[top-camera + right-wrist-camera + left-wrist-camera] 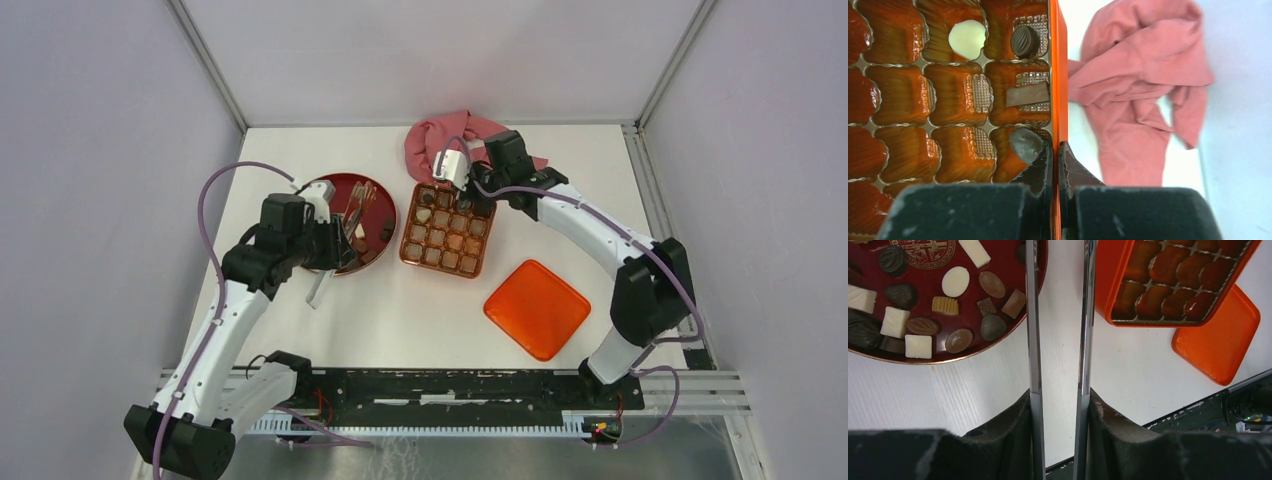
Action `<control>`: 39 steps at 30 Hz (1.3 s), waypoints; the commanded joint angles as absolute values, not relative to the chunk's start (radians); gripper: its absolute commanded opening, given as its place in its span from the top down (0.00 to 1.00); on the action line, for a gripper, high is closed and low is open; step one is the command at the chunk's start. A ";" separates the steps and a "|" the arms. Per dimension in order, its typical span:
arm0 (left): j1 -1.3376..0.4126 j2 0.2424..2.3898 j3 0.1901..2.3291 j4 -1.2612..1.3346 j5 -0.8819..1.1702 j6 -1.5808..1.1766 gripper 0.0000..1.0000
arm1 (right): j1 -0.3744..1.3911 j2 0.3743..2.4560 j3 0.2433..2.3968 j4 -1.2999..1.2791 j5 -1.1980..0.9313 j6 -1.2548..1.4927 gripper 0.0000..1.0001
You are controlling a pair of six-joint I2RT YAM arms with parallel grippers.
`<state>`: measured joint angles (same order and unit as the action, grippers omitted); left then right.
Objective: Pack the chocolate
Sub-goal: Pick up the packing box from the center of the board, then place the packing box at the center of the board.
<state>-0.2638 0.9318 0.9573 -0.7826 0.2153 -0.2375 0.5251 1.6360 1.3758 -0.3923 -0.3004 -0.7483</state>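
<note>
On the near table: loose flat orange tin lid (pixel 537 308) | left gripper (pixel 1060 315) part-spread, pinching metal tongs, hanging beside round dark-red plate (pixel 913 357) holding most chocolate (pixel 955 281) | right gripper (pixel 1054 150) pressed onto square orange gridded tin (pixel 1060 65) wall; four pieces seated | advice: steady tin, pick one piece squarely | plate's gold emblem unreadable | crumpled pink cloth (pixel 440 135) farthest.

Chocolate (pixel 918 346) on plate (pixel 1007 333), tin (pixel 447 231) rightward

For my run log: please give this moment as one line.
left tool: holding tongs, beside plate | right tool: shut on tin wall | few chocolates packed
</note>
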 commanded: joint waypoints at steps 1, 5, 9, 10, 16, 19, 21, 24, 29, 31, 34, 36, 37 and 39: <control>-0.259 0.905 0.965 -0.715 0.285 -0.257 0.98 | 0.505 1.717 1.395 -0.385 -0.370 -0.674 1.00; -0.259 0.902 0.958 -0.694 0.330 -0.268 0.98 | 0.472 1.801 1.423 -0.389 -0.427 -0.627 1.00; -0.261 0.902 0.936 -0.651 0.402 -0.297 0.98 | 0.438 1.888 1.460 -0.417 -0.497 -0.595 1.00; -0.260 0.902 0.927 -0.634 0.424 -0.306 0.98 | 0.429 1.905 1.463 -0.421 -0.516 -0.586 1.00; -0.261 0.921 0.875 -0.563 0.512 -0.351 0.98 | 0.388 1.960 1.454 -0.428 -0.596 -0.563 0.96; -0.266 0.941 0.859 -0.544 0.524 -0.367 0.98 | 0.379 1.968 1.444 -0.427 -0.613 -0.558 0.89; -0.274 0.949 0.853 -0.538 0.522 -0.374 0.98 | 0.375 1.967 1.440 -0.425 -0.620 -0.556 0.83; -0.292 0.958 0.839 -0.518 0.523 -0.390 0.98 | 0.366 1.957 1.439 -0.424 -0.633 -0.548 0.74; -0.355 0.983 0.824 -0.479 0.486 -0.422 0.98 | 0.349 1.921 1.439 -0.429 -0.640 -0.543 0.62; -0.396 0.997 0.826 -0.463 0.456 -0.437 0.98 | 0.337 1.894 1.439 -0.439 -0.637 -0.549 0.58; -0.488 1.034 0.848 -0.457 0.385 -0.450 0.98 | 0.305 1.831 1.433 -0.468 -0.640 -0.567 0.52; -0.544 1.069 0.867 -0.457 0.321 -0.456 0.98 | 0.270 1.768 1.420 -0.487 -0.666 -0.575 0.50; -0.572 1.085 0.876 -0.458 0.299 -0.457 0.98 | 0.257 1.737 1.410 -0.497 -0.688 -0.577 0.49; -0.613 1.120 0.892 -0.465 0.250 -0.457 0.98 | 0.223 1.665 1.370 -0.510 -0.752 -0.573 0.49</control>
<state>-0.5411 1.0733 0.8246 -0.5201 0.3641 -0.4076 0.2810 1.8339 1.4014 -0.4839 -0.6361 -0.5594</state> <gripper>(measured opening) 0.417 0.507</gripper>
